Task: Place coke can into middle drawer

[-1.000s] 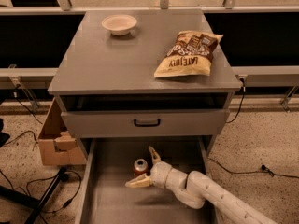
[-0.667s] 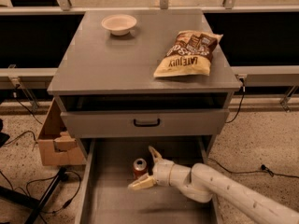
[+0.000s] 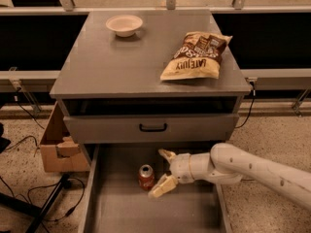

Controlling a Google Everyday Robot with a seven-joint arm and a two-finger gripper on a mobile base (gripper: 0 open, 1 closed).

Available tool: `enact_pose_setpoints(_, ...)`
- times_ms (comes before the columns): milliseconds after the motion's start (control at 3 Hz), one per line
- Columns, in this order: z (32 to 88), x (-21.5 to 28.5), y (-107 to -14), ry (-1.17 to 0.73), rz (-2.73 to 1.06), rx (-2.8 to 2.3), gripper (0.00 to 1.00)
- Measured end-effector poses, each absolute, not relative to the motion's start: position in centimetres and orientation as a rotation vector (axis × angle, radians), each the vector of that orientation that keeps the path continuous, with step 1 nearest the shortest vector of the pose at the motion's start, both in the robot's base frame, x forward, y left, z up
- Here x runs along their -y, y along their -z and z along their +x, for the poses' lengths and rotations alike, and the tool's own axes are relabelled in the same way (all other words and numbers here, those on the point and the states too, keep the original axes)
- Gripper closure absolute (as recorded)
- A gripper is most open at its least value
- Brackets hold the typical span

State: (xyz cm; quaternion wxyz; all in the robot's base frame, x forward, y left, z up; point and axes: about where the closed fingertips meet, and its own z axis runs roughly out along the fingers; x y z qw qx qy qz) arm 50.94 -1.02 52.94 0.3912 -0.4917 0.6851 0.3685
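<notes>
We see the gripper has drawn slightly right, its two tan fingers spread open just beside the coke can. That one red cylinder stands upright on the flat grey floor of the middle drawer. Farther off, the smooth tabletop carries one crinkled chip bag and one round bowl.

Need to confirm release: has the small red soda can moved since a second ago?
No. The red soda can stays below the black drawer handle; the gripper sits just right of it.
</notes>
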Motion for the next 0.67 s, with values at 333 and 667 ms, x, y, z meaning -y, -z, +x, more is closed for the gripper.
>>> enact_pose_setpoints(333,49.1,4.4,-58.3,-0.971,-1.347,-1.821,0.00)
enact_pose_setpoints(667,47.4,4.4,-59.7,-1.029,-1.390,-1.807,0.00)
